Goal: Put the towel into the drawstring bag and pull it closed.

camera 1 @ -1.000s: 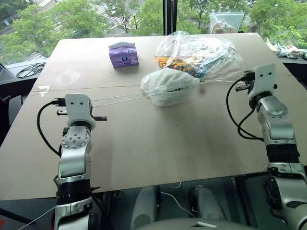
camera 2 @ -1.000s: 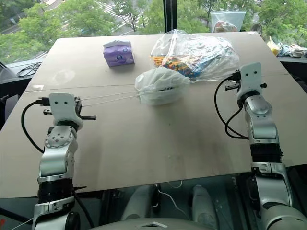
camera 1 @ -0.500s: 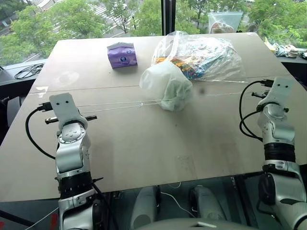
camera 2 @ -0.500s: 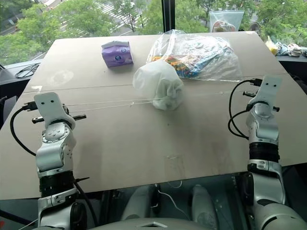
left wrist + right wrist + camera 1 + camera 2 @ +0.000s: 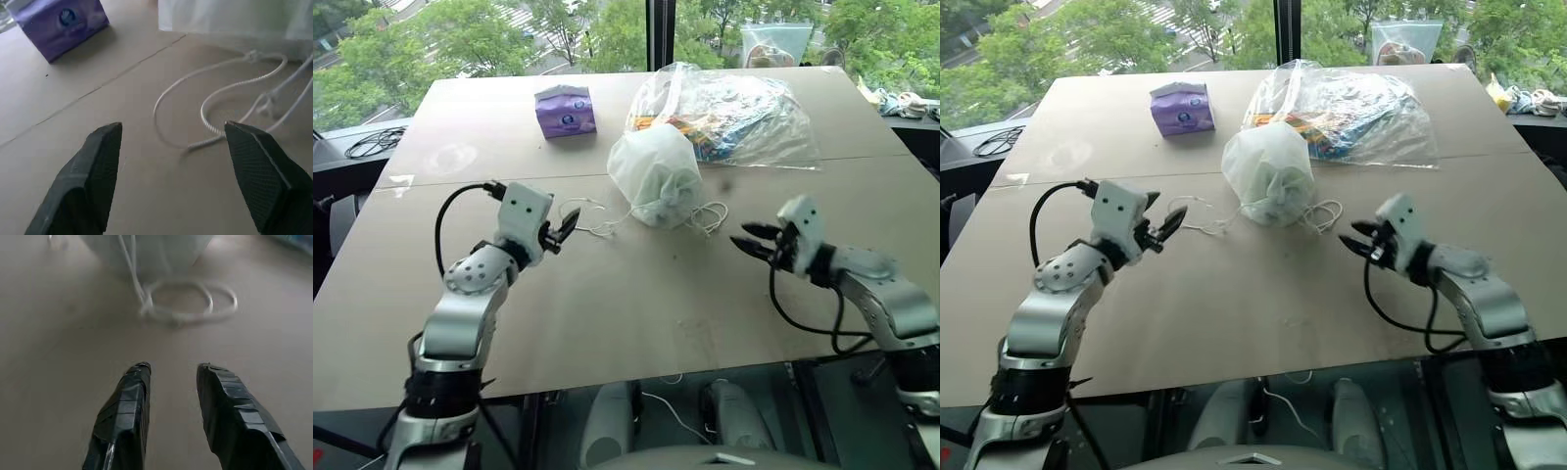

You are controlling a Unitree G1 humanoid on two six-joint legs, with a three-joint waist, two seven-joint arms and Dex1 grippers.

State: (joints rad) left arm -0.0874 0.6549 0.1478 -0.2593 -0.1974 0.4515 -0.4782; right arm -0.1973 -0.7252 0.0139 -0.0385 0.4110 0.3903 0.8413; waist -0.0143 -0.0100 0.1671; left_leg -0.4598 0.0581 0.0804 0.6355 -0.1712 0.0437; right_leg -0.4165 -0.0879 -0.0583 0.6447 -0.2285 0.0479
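Fig. note, operator's view. The drawstring bag (image 5: 655,176) sat upright w/ its mouth cinched, about mid-table (image 5: 607,313), well in from the near edge and just in front of the clear plastic bag (image 5: 724,113) of coloured items. A pale green showed through the fabric, which I read as the towel (image 5: 668,186) inside. The purple box (image 5: 565,111) stood nearer the far-left corner, apart from everything.

Left gripper (image 5: 1167,228) hovered just left of the bag, claw spread wide and empty; in the wrist view its cord (image 5: 215,103) lay slack in loops on the table between the fingers (image 5: 93,171), touching neither. Right gripper (image 5: 1359,242) hovered to the bag's right, toward the near-right side, claw partly apart and also empty; a coil of cord (image 5: 188,303) lay ahead of its fingertips (image 5: 132,396).

Risks as I judged them:
- Cords were loose, only small knots visible, so the mouth could relax and reopen if the bag got nudged.
- Either arm pulling away low could snag a loop and drag or tip the bag, since the loops lay right by the claws.
- The bag stood v. close to the plastic bag; a tip that way could tangle the cords.

I couldn't tell how tight the mouth really was.
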